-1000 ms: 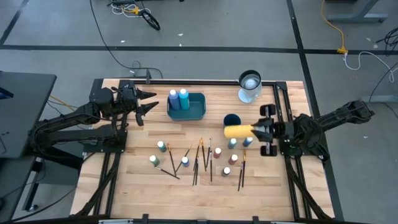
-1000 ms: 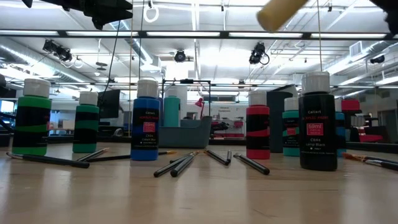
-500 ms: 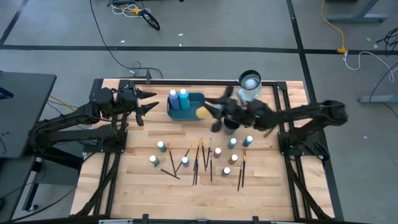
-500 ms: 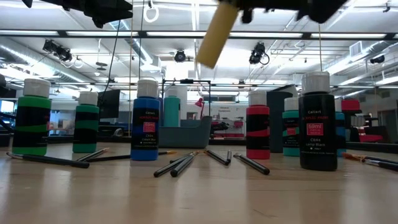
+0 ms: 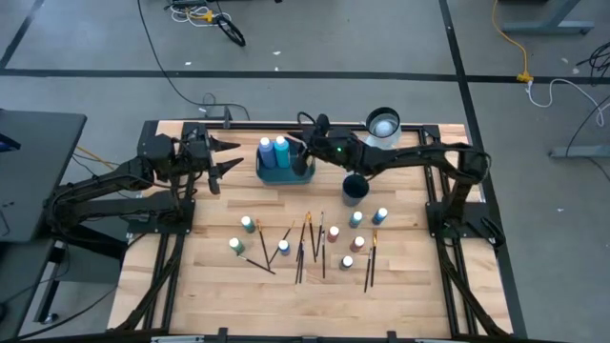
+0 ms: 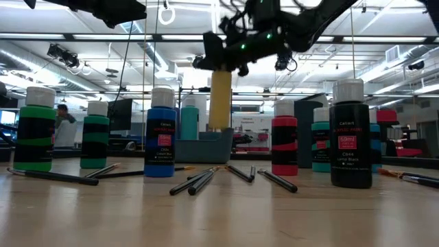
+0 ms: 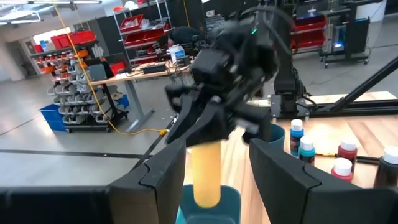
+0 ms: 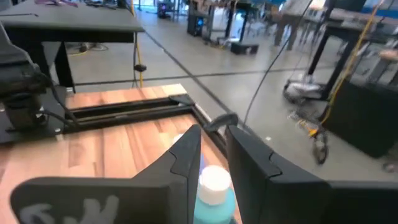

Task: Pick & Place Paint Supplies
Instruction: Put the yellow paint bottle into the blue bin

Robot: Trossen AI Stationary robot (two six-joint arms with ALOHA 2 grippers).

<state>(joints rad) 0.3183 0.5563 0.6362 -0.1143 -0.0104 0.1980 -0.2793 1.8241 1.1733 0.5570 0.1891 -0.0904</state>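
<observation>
The right gripper (image 6: 221,67) pinches the top of a pale yellow paint bottle (image 6: 220,100), holding it upright over the teal rectangular plastic tray (image 5: 286,173). From above, the arm hides this bottle entirely. Two white-topped bottles (image 5: 274,151) already stand in the tray. The left gripper (image 5: 227,154) waits beside the tray's left end, fingers spread. Remaining small bottles (image 5: 356,219) and thin dark-handled brushes (image 5: 302,250) lie scattered on the wooden table (image 5: 210,276), near a dark blue cup (image 5: 355,188).
</observation>
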